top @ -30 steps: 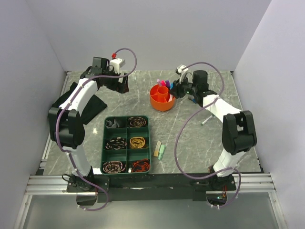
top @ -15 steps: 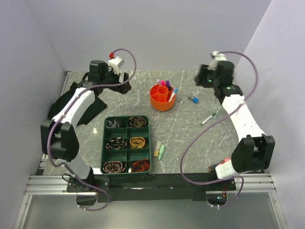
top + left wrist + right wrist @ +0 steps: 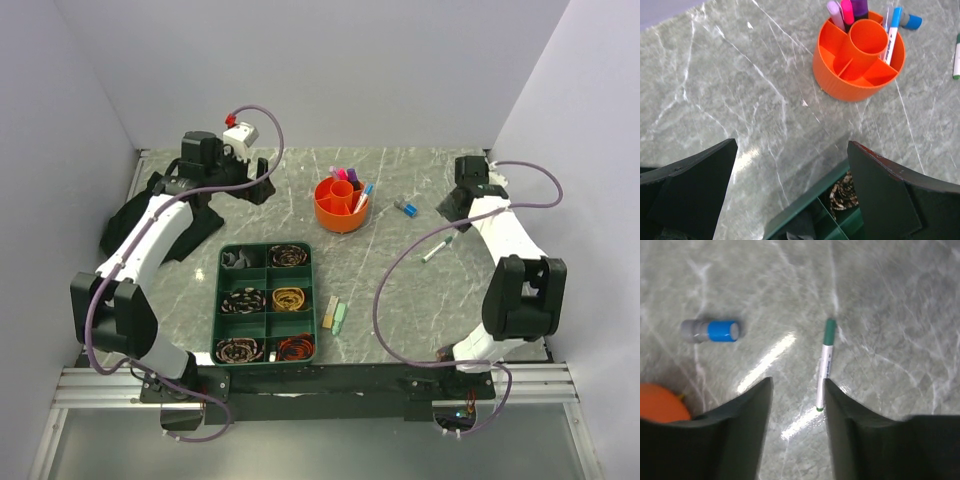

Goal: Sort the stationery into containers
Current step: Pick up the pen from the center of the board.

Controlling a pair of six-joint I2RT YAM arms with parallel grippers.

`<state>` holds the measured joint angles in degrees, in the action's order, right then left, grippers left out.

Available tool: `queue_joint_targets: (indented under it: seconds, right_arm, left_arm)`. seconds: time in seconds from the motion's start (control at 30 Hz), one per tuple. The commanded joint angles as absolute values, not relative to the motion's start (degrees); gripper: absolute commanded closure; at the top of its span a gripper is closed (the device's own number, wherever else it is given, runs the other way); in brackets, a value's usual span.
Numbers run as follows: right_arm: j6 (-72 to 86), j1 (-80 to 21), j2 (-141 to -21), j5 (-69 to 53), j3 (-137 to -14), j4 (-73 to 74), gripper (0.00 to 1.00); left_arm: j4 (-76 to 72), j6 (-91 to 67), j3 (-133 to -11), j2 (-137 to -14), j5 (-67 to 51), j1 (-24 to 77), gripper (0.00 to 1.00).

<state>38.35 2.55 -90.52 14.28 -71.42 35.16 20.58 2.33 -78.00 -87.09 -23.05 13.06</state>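
Table (image 3: 400,290): grey marbled slab, everything sits on it.

Green tray (image 3: 314,300): near my left base, divided into compartments that hold coiled bands. Judged not part of this job.

Orange pot (image 3: 850,85): round, with a centre tube and divided sections, at mid-table toward the far side. Pink and purple markers (image 3: 847,10) and a blue-capped pen (image 3: 891,30) stand in it.

Left gripper (image 3: 791,150): jaws spread wide, empty, above bare table between tray and pot.

Right gripper (image 3: 797,382): jaws partly spread, nothing between them, hanging over the loose pen.

Loose pen (image 3: 825,365): white barrel, green cap, flat on the table well right of the pot. Its plain end is just off my right-hand finger. Judgement: light, stiff, smooth and round, so it may roll or swivel in a pinch. Best taken across the barrel near mid-length.

Erasers (image 3: 335,314): one beige and one pale green block, side by side just right of the tray. Likely light and grippy, easy across the flat sides.

Blue-capped piece (image 3: 711,331): short grey cylinder lying on its side between pot and pen. Probably rolls; pinch across its round body.
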Motion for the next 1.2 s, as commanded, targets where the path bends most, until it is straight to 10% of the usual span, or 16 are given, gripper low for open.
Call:
queue_joint_targets:
  seconds: [0.0, 1.17]
  right_arm:
    - [45.96, 4.04, -94.74, 16.97, -69.96, 36.91, 0.53]
    - [45.53, 6.85, -103.26, 13.36, -70.31, 36.21, 0.59]
  left_arm:
    - [22.85, 1.85, -77.17, -84.55, -23.11, 13.45, 0.01]
    - [22.68, -2.55, -84.99, -98.17, -24.35, 13.36, 0.01]
